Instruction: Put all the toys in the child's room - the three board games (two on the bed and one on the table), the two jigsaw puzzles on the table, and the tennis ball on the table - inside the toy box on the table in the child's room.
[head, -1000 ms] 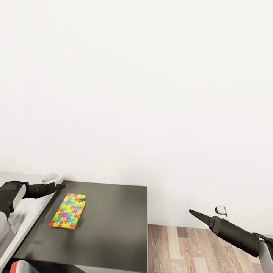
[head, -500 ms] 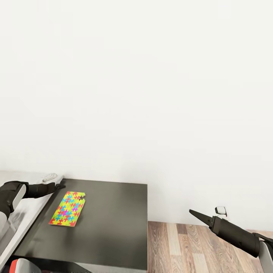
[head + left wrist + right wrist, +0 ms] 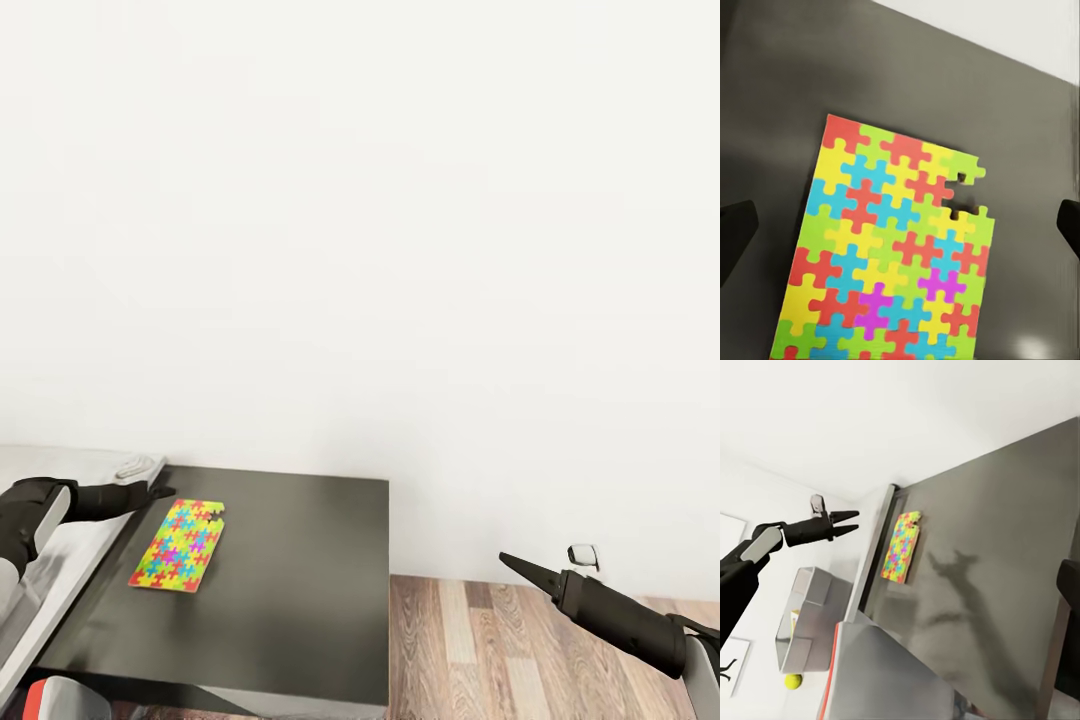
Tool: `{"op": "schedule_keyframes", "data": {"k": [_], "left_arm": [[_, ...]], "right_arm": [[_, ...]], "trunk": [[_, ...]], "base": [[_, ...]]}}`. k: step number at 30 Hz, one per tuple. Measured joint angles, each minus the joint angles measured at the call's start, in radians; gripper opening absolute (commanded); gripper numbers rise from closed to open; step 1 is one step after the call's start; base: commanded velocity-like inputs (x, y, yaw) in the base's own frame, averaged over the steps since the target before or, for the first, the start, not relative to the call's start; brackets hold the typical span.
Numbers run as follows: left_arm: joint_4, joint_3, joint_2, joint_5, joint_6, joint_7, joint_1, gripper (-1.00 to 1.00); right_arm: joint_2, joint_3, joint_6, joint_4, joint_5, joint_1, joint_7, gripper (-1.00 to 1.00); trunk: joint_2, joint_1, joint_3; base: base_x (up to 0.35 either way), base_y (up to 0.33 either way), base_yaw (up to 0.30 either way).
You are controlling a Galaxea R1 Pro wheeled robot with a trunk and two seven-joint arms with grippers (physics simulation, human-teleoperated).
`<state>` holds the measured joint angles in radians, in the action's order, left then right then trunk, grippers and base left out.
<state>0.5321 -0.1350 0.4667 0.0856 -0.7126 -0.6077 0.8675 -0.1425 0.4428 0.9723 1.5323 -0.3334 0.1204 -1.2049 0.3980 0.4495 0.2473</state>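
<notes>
Your left gripper (image 3: 158,491) hangs open and empty above the far end of the jigsaw puzzle (image 3: 889,251), which lies flat on the dark cabinet top (image 3: 300,580) between its spread fingertips. Your right gripper (image 3: 512,565), out over the wood floor (image 3: 480,650) and well apart from the puzzle, is open too. Past the left arm sit the toy box (image 3: 806,619) and the tennis ball (image 3: 792,681).

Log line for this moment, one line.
left gripper: open, above puzzle | puzzle: flat on dark top | right gripper: over floor, empty
</notes>
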Motion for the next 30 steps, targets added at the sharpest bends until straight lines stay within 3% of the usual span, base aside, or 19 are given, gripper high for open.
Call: {"op": "schedule_keyframes", "data": {"k": [6,16,30], "left_arm": [[-0.001,0.007,0.006,-0.008,0.019,-0.064,0.0,1.0],[-0.002,0.009,0.015,-0.076,0.042,-0.1,0.0,1.0],[-0.002,0.009,0.033,-0.088,0.05,-0.15,-0.001,1.0]], "right_arm": [[0.0,0.0,0.0,0.001,0.0,0.0,0.0,1.0],[0.0,0.0,0.0,0.001,0.0,0.0,-0.001,1.0],[0.0,0.0,0.0,0.001,0.0,0.0,-0.001,1.0]], "trunk": [[0.0,0.0,0.01],[0.0,0.0,0.026],[0.0,0.0,0.049]], "base": [[0.0,0.0,0.0],[0.0,0.0,0.0],[0.0,0.0,0.0]]}}
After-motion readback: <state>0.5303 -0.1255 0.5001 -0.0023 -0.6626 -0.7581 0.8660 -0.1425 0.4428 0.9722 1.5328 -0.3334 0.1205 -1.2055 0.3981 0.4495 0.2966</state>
